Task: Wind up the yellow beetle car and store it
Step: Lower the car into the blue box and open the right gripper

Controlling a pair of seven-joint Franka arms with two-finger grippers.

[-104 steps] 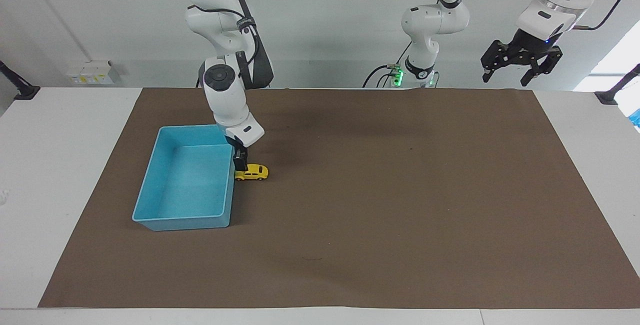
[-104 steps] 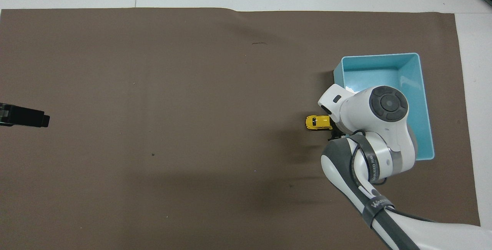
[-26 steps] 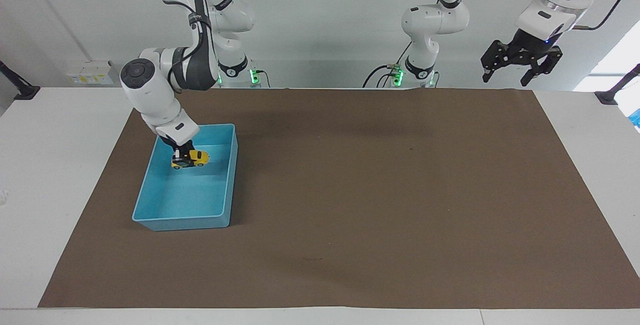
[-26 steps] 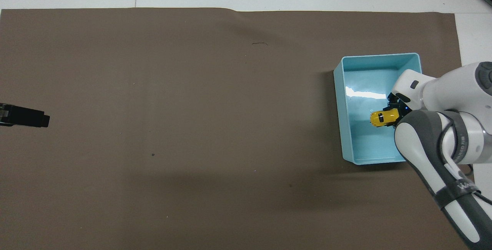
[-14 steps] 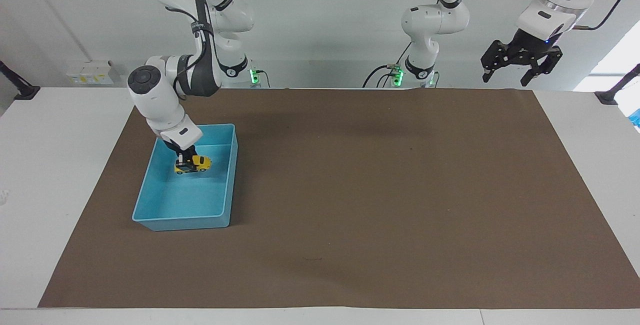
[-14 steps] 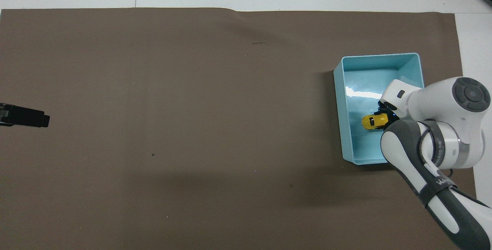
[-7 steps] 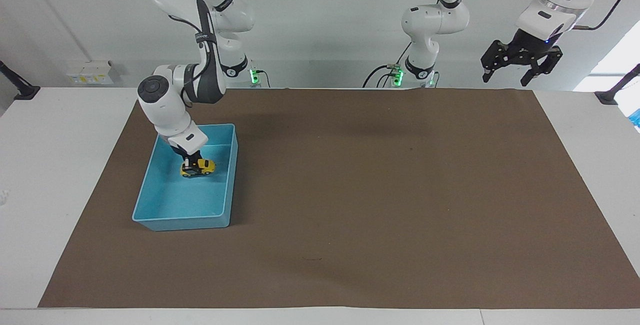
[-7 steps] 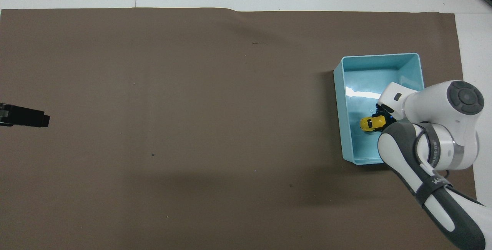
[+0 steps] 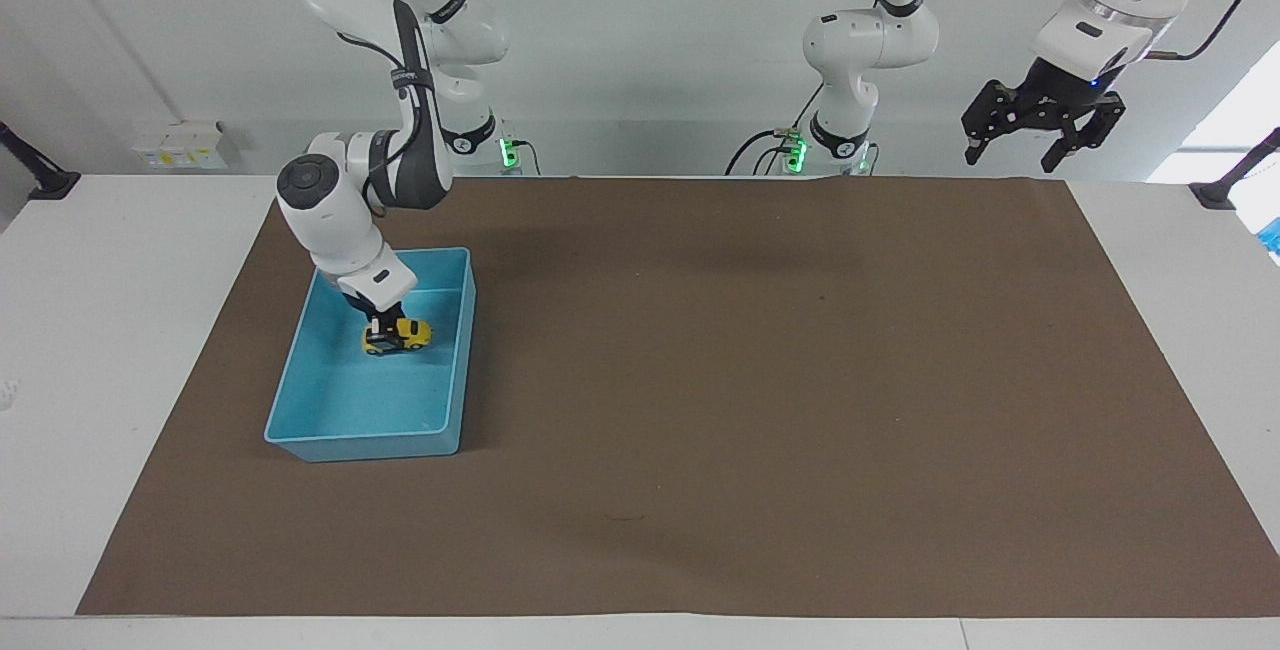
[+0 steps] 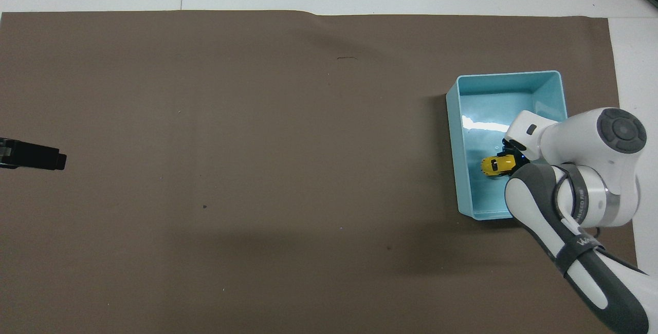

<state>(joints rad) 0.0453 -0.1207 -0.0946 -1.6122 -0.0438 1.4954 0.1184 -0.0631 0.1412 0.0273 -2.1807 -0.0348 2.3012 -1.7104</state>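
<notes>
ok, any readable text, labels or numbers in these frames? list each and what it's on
Nothing reads in full.
White lettering on the right arm's dark strap: only a first letter like "W" shows; the rest is too small.
Printing on the white boxes at the wall: too small to read.
No visible markings on the yellow beetle car, the light blue bin or the brown mat.

Right arm bends down at its elbow, wrist angled downward — right gripper [image 9: 382, 330] closed on its load. Left arm waits raised — left gripper [image 9: 1043, 145] hangs with jaws spread.
</notes>
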